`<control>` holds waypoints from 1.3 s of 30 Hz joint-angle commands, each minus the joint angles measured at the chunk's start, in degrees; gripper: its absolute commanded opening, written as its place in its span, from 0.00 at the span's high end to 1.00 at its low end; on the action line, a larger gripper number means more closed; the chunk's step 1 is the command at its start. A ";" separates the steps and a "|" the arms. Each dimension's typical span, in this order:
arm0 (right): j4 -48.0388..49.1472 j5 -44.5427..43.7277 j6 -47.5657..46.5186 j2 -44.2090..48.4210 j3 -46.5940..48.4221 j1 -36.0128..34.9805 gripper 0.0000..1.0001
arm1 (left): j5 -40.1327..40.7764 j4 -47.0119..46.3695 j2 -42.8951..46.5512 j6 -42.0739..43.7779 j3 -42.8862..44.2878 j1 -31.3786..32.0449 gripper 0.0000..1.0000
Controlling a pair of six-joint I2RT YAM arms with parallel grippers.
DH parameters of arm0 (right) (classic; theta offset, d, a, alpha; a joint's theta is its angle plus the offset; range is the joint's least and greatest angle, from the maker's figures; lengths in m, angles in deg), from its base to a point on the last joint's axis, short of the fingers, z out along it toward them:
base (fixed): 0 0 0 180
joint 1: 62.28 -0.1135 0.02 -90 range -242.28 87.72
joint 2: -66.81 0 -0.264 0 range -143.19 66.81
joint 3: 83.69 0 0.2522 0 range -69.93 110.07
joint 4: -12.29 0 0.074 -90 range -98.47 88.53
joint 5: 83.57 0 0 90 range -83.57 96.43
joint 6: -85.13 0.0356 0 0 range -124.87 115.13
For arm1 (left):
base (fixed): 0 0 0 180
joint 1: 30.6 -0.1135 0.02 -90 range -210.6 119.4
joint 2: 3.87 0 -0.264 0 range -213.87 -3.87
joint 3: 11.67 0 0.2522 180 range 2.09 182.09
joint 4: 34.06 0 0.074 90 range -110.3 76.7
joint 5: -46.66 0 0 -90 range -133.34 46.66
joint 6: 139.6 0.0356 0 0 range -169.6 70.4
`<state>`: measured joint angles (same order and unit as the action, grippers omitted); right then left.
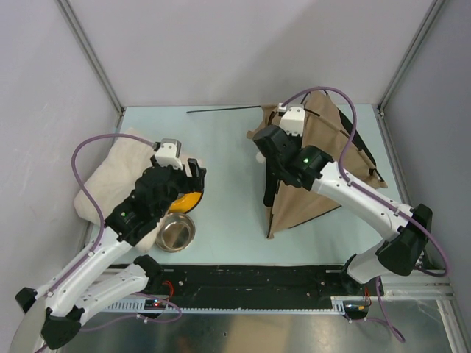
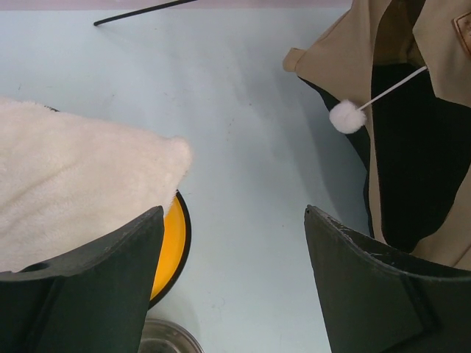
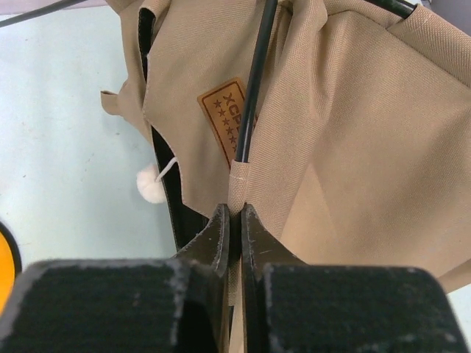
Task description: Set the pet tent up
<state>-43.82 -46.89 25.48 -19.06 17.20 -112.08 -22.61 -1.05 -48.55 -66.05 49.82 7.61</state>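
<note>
The right gripper is pinched tight on the tan fabric seam of the pet tent, its two fingers meeting just below the point where a thin black pole slips into its sleeve. Beside that pole sit the brown label patch and, hanging lower on a white string, the little pom-pom. The tent stands half raised as a leaning wedge on the right half of the table, under the right arm. The step in hand looks to be seating or tensioning this pole. Doing it well would call for keeping the pinch on the seam rather than on loose cloth, drawing along the pole's own line so it does not bow or pop free, and watching that the fabric does not bunch at the sleeve mouth. Across the table the left gripper hangs wide open and holds nothing, above the corner of a cream pillow and the yellow bowl holder, well apart from the tent. A loose black rod lies along the far edge.
</note>
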 commanded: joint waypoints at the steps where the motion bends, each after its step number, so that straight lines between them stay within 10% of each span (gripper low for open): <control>1: -2.87 -1.60 0.01 2.09 2.19 0.68 1.00 | -0.03 -0.42 1.11 0.98 0.25 -0.59 0.19; 11: 7.59 0.91 -6.58 11.18 -2.32 4.02 1.00 | 0.66 1.80 2.55 3.36 4.10 -0.96 0.18; 39: 31.47 47.86 -14.93 29.33 -13.94 23.33 1.00 | 3.58 13.73 3.79 5.25 27.30 -0.97 0.14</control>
<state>-21.17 -6.37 11.75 8.13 3.41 -89.70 -19.51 11.06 -44.55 -61.96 74.76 7.07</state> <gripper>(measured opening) 0.045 0.856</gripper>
